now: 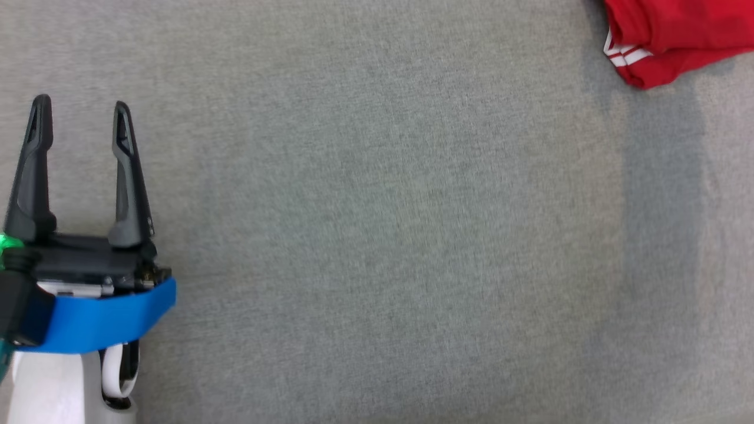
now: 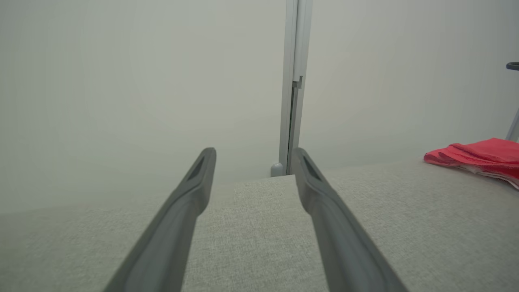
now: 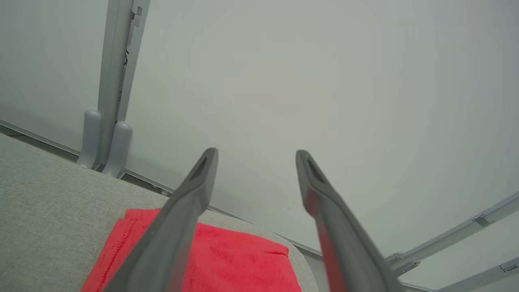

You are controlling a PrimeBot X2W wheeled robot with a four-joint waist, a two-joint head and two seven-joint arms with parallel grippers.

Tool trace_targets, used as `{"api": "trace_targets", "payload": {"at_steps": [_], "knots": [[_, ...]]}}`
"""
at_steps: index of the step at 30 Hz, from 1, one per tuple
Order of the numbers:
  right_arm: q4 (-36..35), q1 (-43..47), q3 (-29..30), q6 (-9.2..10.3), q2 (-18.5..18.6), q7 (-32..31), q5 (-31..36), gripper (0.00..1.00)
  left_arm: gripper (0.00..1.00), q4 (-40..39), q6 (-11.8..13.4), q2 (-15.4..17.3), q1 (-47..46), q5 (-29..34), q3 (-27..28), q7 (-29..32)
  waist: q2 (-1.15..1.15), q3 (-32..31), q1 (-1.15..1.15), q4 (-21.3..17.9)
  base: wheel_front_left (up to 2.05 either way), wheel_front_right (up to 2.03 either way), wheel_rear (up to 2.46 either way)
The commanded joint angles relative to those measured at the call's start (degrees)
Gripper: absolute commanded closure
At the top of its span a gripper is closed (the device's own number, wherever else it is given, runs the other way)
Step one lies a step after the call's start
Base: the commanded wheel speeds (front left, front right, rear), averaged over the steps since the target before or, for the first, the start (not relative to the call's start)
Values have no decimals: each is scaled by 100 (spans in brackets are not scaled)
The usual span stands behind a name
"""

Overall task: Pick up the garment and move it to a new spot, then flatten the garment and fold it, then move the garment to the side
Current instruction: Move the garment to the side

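Head view: the left gripper [image 1: 81, 105] hangs at the lower left of the frame, its two dark fingers spread wide with nothing between them. A blue band [image 1: 112, 318] wraps the wrist behind them. A grey fabric surface [image 1: 377, 235] stretches across the middle of the frame, crossed toward the right by a soft vertical shadow [image 1: 662, 206]. In the upper right corner lies the red garment [image 1: 665, 35], folded into layers and cut off by the frame's top and right edges. White stripes [image 1: 624, 56] show at its left side. It rests well apart from the left gripper.

Left wrist view: the same fingers fan out from the bottom centre, released and empty, above the fabric. A pale upright post [image 2: 294, 81] rises against the wall beyond the fingertips. The garment sits on the surface at the right edge of the frame.

Right wrist view: twin grey posts [image 3: 113, 81] stand at the upper left. The right gripper [image 3: 256, 154] is parted and holds nothing. Beneath it, at the bottom centre, the garment lies flat near the surface's rounded corner, partly hidden by the left-hand finger. Metal rails [image 3: 466, 231] slant across the lower right.
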State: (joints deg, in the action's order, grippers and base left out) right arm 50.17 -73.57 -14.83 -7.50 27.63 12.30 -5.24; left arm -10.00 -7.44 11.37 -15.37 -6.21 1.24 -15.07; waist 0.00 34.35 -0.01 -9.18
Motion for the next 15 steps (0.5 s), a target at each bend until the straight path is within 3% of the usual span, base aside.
{"api": "trace_targets", "payload": {"at_steps": [1, 10, 15], "knots": [[-49, 201, 1, 1, -134, 103, -47, 0, 0, 74, -8, -53, 128, -21, 63, -14, 0, -197, 1, -23, 0, 0, 0], [-762, 1495, 140, 1, -979, 291, -252, 0, 0, 529, -8, -389, 674, -26, 270, -14, 0, -1197, 1, 306, 0, 0, 0], [-1117, 2330, -121, 0, -1431, 291, -307, 0, 0, 761, -8, -537, 1034, -24, 358, -14, 0, -1722, 1, 414, 0, 0, 0]]}}
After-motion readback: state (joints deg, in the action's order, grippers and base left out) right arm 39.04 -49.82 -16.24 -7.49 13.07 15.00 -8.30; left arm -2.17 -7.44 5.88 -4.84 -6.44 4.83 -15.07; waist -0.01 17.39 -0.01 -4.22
